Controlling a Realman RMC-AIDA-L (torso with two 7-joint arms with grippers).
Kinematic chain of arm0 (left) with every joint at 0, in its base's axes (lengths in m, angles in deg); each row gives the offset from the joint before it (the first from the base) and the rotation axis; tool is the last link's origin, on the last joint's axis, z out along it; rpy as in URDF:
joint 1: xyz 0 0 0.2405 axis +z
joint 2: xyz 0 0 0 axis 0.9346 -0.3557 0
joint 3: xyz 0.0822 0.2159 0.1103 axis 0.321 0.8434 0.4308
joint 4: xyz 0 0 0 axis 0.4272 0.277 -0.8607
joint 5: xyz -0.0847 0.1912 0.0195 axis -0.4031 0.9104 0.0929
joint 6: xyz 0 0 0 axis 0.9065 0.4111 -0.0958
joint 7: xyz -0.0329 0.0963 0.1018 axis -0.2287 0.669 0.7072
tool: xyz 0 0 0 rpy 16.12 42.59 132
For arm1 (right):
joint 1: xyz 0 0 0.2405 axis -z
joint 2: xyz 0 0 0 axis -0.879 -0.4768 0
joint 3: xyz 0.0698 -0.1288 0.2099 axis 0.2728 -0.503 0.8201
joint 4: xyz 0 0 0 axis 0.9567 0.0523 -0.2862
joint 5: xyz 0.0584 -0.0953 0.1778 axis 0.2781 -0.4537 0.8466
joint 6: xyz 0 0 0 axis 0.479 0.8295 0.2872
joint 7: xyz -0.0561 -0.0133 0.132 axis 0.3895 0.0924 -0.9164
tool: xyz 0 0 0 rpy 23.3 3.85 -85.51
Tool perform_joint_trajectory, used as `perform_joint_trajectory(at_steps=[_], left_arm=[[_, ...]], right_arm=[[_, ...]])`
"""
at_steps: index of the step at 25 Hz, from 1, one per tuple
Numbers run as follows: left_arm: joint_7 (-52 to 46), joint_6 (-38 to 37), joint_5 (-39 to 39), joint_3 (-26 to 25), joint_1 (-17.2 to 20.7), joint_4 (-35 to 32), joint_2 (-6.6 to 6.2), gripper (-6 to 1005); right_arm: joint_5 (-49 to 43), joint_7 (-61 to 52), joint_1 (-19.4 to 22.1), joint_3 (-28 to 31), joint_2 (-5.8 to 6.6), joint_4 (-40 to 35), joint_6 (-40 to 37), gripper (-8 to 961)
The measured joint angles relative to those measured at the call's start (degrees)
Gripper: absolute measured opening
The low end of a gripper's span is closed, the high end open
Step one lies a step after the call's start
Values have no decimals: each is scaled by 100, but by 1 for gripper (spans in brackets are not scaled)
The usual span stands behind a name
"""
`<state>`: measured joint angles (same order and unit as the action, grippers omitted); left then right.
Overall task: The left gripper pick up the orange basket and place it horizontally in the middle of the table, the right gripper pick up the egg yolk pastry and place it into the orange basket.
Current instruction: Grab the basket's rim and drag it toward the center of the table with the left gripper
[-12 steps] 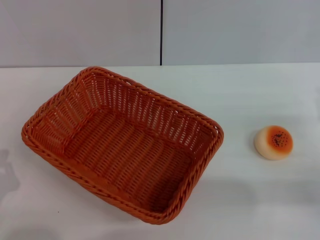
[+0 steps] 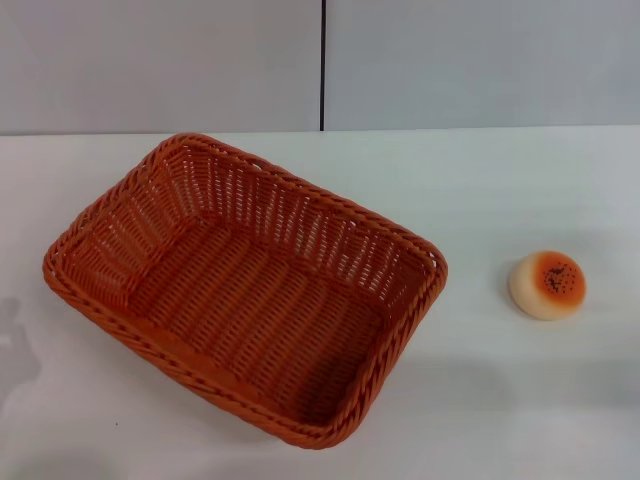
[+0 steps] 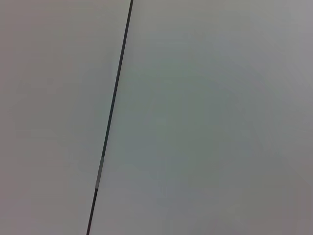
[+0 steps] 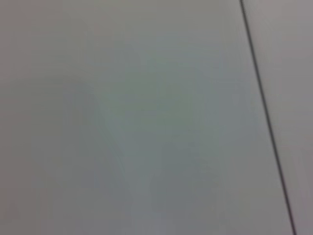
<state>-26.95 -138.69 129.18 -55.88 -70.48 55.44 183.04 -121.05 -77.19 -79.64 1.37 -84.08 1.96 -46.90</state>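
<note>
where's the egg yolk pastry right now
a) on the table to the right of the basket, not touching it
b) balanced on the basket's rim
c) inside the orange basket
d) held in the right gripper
a: in the head view the egg yolk pastry sits on the bare white table, clear of the orange basket on its right side, and no gripper is in sight.
</note>
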Motion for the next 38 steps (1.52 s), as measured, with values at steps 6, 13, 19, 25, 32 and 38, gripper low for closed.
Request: perform_joint_trajectory(at_steps=[6,13,19,25,32,38], left_arm=[[0,-16,0,0,0,0,0,-1],[42,-310,50,23,-18,-51,0,0],[-20,-741,71,269,-104,-187,-14,73],[-800,-893,81,585,-319,-701,-47,159],[-2410,-534,86,826,-562,-2088,-46,456],[-4397,570,114,1877,-627,-4022,-44,695]], right_arm=[[6,-5,-22,53,-6,29,5,250],[8,8,-33,59,-1,31,13,382],[11,7,-43,40,-2,18,-3,392],[-17,-17,-61,20,3,1,-66,392],[-35,-8,-70,15,7,-6,-109,392],[-39,6,-77,18,7,-6,-100,393]])
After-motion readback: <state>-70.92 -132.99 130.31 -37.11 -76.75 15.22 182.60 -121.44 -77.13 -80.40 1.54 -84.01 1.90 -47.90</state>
